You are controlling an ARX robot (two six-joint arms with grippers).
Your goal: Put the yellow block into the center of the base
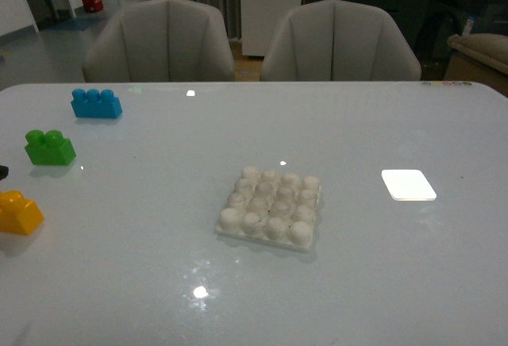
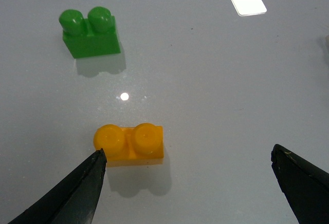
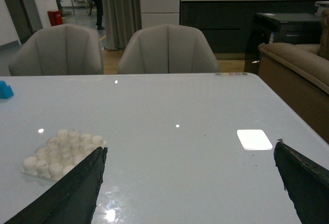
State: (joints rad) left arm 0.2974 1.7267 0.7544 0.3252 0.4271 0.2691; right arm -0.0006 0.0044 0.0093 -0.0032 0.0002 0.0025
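1. Three bricks lay along the left side of the table (image 1: 397, 282): the blue brick (image 1: 96, 103) farthest from us, the green brick (image 1: 49, 148) nearer, and the yellow block (image 1: 19, 213) nearest, at the front view's left edge.
2. We saw the base (image 1: 271, 207) near the table's middle, well apart from the yellow block, with all its studs bare.
3. We judged the step in hand to be the approach for the pickup. Our left gripper (image 2: 187, 154) hung above the yellow block with its fingers spread wide, holding nothing, and the block sat close to one finger rather than midway.
4. Our right gripper (image 3: 190, 149) was likewise spread wide and empty, over bare table beside the base.
5. We judged that the next move called for centring the left fingers about the block, lowering, and closing across its sides before any carry toward the base's centre studs.
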